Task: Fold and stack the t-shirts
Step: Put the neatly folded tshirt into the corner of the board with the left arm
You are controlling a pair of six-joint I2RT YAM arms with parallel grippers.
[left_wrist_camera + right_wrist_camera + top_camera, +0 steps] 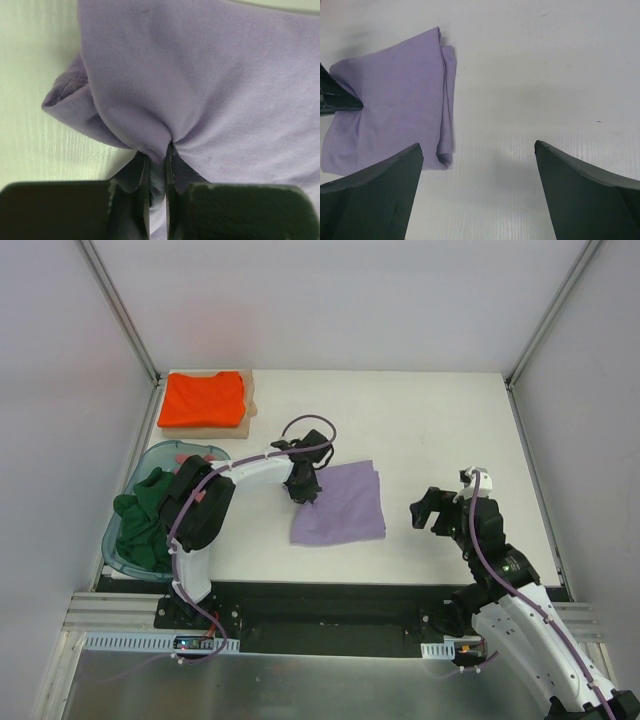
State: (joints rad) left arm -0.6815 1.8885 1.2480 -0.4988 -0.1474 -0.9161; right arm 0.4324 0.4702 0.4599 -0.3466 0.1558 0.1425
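Note:
The lavender t-shirt [342,504] lies folded into a rough square in the middle of the table. My left gripper [303,488] is shut on its left edge; in the left wrist view the cloth [200,90] bunches between the fingers [181,172]. My right gripper [428,510] is open and empty, hovering to the right of the shirt, which shows at the left of its view [395,95]. The orange t-shirt [202,398] lies folded at the back left. The dark green t-shirt [145,515] is crumpled in the tub, with a bit of pink cloth [190,457] behind it.
The orange shirt rests on a flat tan board [248,405]. The translucent teal tub [160,452] stands at the left edge of the table. Metal frame posts rise at the back corners. Bare white table [430,420] lies behind and right of the lavender shirt.

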